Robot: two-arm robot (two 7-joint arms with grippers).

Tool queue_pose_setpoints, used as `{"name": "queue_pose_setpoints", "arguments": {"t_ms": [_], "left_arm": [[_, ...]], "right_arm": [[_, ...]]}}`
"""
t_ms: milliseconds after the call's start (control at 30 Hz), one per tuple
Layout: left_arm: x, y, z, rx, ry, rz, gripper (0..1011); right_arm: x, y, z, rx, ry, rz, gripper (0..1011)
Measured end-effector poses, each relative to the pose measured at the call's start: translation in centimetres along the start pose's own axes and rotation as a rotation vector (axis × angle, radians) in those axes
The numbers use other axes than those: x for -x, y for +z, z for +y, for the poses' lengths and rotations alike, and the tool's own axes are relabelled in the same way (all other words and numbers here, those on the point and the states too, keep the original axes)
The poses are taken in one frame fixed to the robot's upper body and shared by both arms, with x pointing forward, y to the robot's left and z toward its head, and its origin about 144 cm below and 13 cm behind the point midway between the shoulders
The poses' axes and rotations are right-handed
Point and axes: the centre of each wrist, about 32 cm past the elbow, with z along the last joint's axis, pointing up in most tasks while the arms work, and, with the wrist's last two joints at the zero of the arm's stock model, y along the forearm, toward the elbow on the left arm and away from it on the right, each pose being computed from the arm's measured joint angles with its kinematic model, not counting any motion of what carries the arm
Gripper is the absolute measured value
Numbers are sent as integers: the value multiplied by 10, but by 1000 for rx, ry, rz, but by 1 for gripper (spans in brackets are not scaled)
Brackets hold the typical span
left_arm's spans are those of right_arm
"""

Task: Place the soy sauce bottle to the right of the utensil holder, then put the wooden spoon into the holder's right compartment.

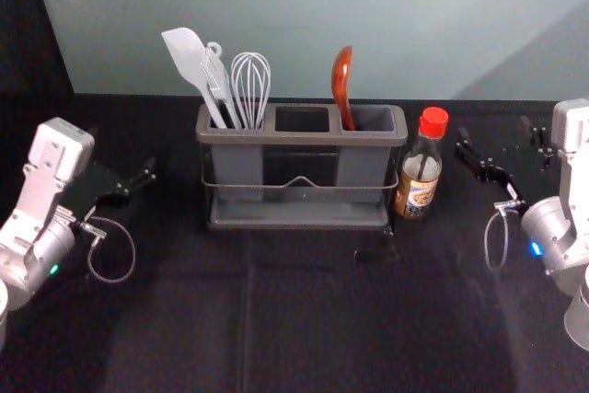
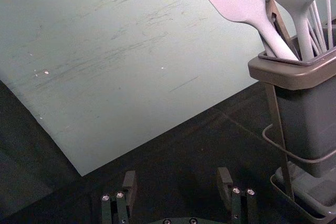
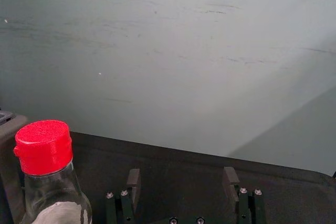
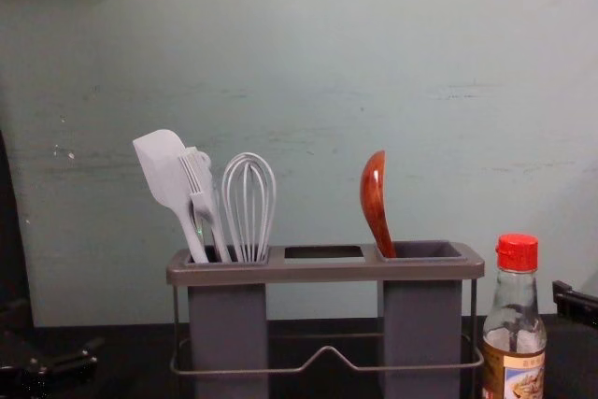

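Head view: my left gripper (image 1: pixel 124 157) is left of the utensil holder (image 1: pixel 299 138), fingers parted and grasping nothing. White spatula (image 1: pixel 187 57), brush (image 1: pixel 219 85) and whisk (image 1: pixel 250 85) stand in its left compartment; the wooden spoon (image 1: pixel 341 80) leans in the right one. The soy sauce bottle (image 1: pixel 422 165) stands upright just beside the holder's right end. Right of it, my right gripper (image 1: pixel 494 133) has its fingers spread and empty.
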Motion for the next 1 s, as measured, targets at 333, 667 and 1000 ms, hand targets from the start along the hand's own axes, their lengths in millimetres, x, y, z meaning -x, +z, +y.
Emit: {"name": "queue_pose_setpoints", "arguments": {"t_ms": [333, 667, 1000], "left_arm": [[0, 0, 0, 0, 0, 0, 1005], [0, 0, 0, 0, 0, 0, 1005], [0, 0, 0, 0, 0, 0, 1005]], "right_arm": [[0, 0, 0, 0, 0, 0, 1002], [0, 0, 0, 0, 0, 1, 1003], [0, 0, 0, 0, 0, 1, 1002]]}}
